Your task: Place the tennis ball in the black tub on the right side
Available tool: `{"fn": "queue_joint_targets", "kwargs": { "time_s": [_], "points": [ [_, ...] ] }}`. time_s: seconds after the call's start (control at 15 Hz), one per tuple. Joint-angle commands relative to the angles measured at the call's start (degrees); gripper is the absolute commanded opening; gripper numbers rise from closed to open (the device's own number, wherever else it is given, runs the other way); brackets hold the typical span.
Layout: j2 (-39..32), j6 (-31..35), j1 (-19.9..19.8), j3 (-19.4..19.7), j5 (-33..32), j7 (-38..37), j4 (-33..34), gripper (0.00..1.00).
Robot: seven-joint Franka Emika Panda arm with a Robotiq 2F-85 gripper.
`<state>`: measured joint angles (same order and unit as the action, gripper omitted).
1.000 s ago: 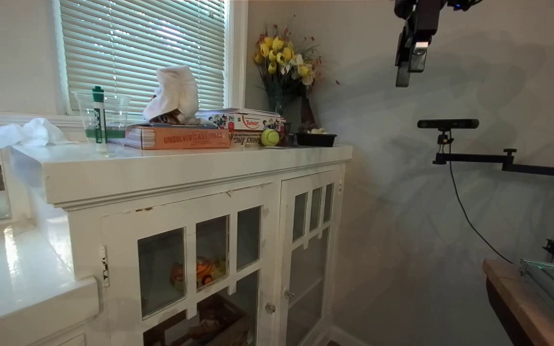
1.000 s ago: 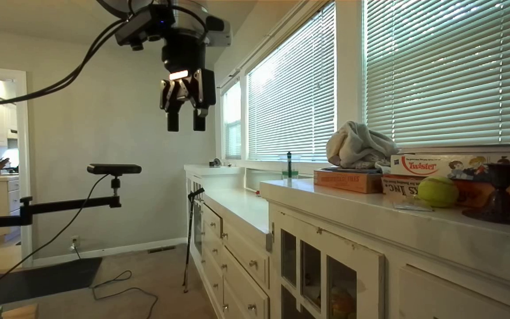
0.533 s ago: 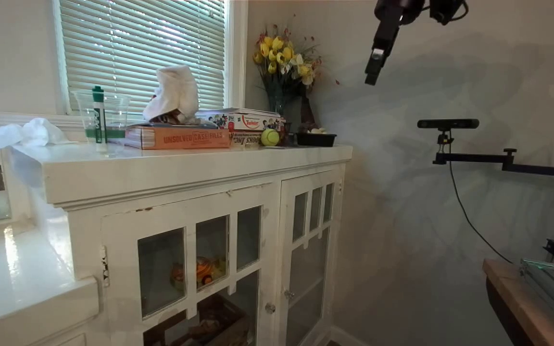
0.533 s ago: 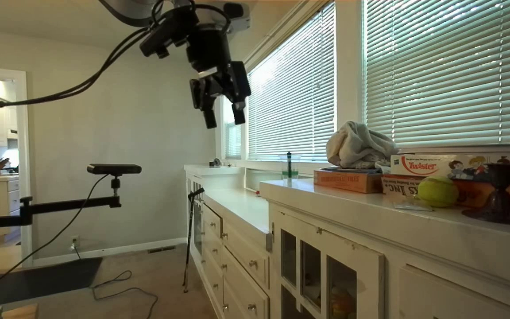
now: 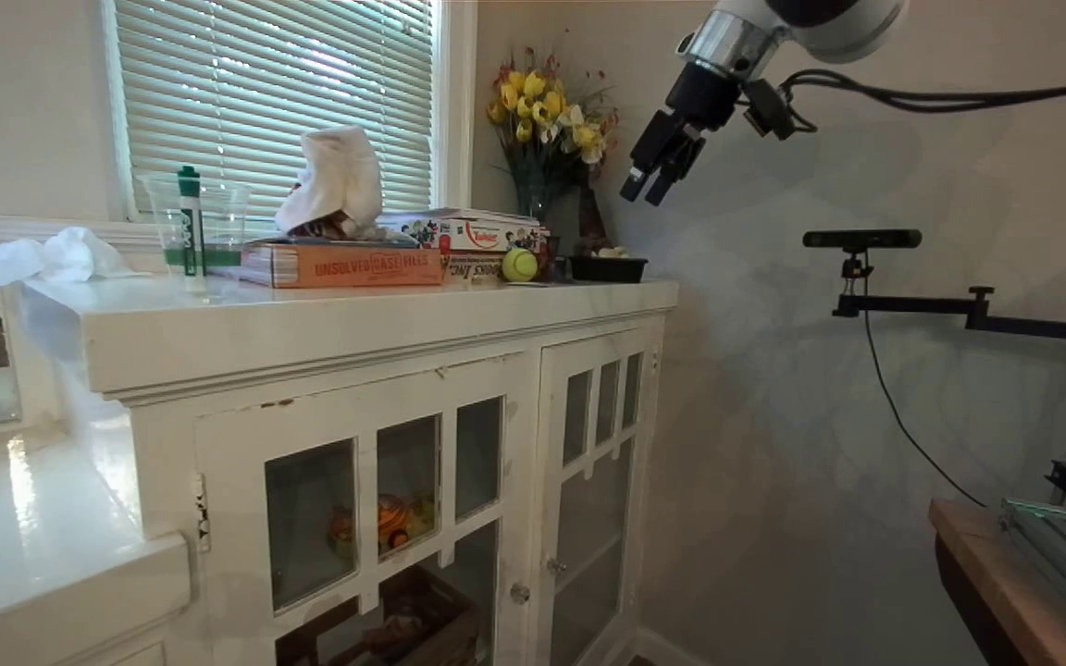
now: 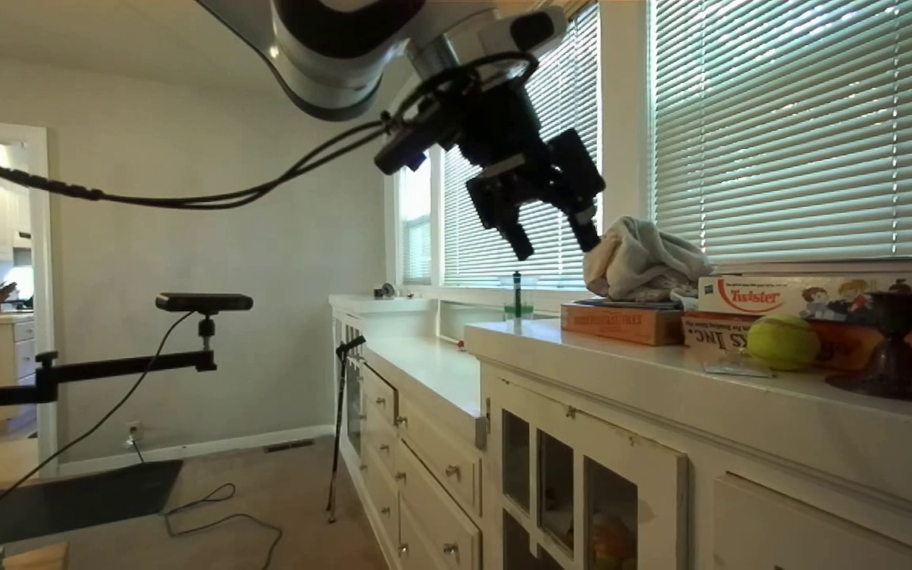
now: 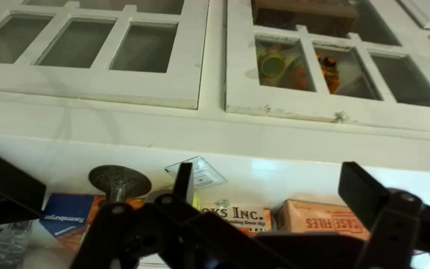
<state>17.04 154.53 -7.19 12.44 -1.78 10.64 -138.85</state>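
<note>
Though apart, ball (image 6: 783,343) lower than claw (image 6: 556,247).

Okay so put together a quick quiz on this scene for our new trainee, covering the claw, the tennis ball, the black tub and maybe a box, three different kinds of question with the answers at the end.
1. True or false: the claw is open and holds nothing.

2. Multiple choice: in an exterior view, where does the black tub appear relative to the tennis ball? A, to its left; B, to its right; C, directly above it.

3. Fill in the word: the orange box reads UNSOLVED (blank) FILES.

Key: 1, true; 2, B; 3, CASE.
</note>
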Motion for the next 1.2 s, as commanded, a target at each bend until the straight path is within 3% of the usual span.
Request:
{"fn": "queue_joint_targets", "kwargs": {
  "time_s": [0.0,0.6,1.13],
  "points": [
    [-12.29,7.14,0.41,1.19,2.79,0.27,8.75,1.0],
    [-36.99,2.42,-2.12,0.96,9.2,0.86,36.93,1.0],
    [-53.09,-5.49,-9.04,-5.35,7.63,-1.05,58.51,1.0]
  ]
}}
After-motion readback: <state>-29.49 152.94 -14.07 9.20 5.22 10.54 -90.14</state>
